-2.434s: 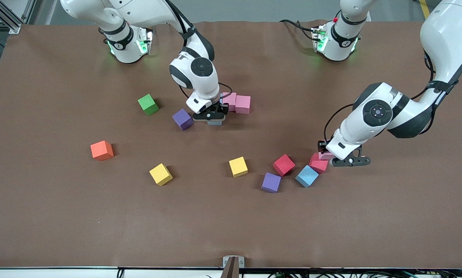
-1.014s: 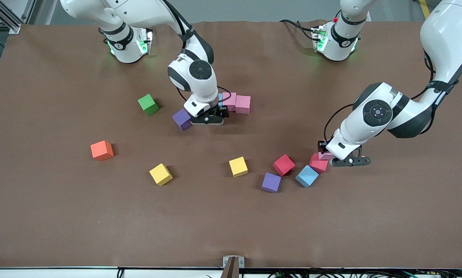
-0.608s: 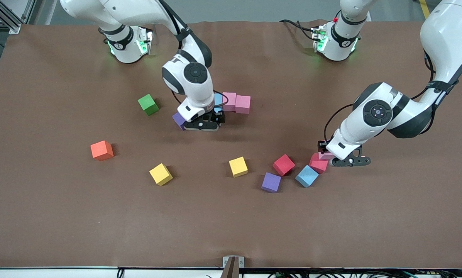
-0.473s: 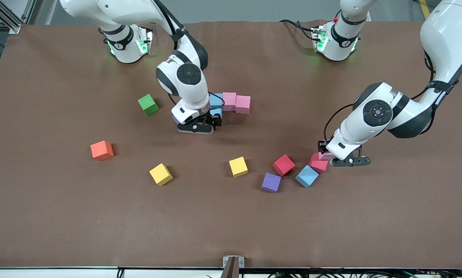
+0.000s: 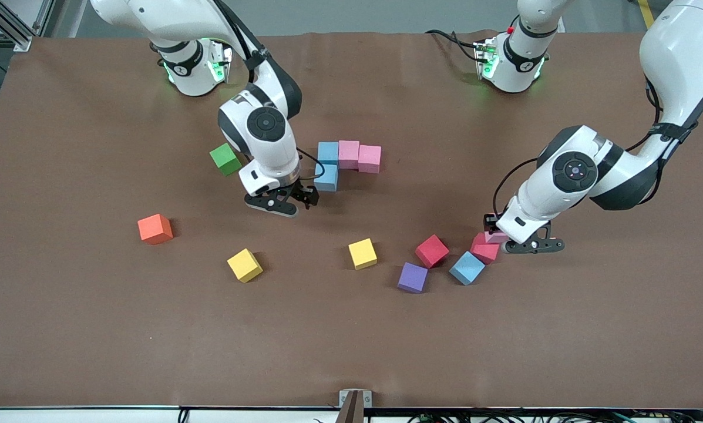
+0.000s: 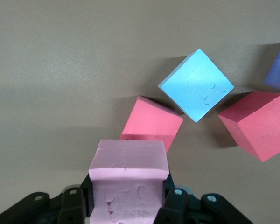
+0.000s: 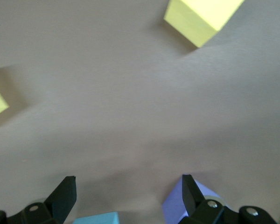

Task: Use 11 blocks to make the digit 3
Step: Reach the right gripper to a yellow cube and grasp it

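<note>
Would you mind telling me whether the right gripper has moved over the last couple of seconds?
Yes. The right gripper, open, has moved away from the pink blocks, toward the right arm's end and the front camera.

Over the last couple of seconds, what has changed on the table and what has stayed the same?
The right pincer let go of a light blue cube, leaving it touching the other light blue cube beside the two pink cubes, then drew away open toward the front camera, covering the purple cube in the front view. The left pincer stayed put, shut on a pink cube above the red cube. The other cubes did not move.
</note>
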Action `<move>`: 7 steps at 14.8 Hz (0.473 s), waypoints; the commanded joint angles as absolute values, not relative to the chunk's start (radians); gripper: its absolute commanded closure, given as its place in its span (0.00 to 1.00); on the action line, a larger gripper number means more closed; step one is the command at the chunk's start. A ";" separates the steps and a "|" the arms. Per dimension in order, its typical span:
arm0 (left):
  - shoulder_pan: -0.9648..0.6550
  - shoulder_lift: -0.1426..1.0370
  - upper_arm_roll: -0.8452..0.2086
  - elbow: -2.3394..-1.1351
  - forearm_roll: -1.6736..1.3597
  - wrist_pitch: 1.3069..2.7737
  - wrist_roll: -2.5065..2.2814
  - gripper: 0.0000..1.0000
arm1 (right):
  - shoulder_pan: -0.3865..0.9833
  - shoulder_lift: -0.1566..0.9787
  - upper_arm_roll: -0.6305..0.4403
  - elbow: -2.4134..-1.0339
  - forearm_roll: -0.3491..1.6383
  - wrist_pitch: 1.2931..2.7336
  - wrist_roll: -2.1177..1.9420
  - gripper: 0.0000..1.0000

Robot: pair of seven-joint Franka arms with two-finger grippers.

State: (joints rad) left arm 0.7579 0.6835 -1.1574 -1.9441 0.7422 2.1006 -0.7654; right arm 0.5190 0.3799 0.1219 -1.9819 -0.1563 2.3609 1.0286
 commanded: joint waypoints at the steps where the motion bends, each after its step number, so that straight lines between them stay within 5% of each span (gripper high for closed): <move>1: 0.756 0.667 -1.164 -1.937 0.719 2.080 -0.769 0.51 | 0.476 0.335 0.138 -2.032 -0.176 2.352 1.133 0.00; 7: 0.756 0.667 -1.164 -1.937 0.719 2.080 -0.770 0.51 | 0.453 0.285 0.138 -2.112 -0.172 2.364 1.239 0.00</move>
State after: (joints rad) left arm 0.7578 0.6835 -1.1574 -1.9440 0.7422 2.1006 -0.7655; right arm 0.4866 0.3363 0.1224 -2.0565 -0.1564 2.3541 1.2101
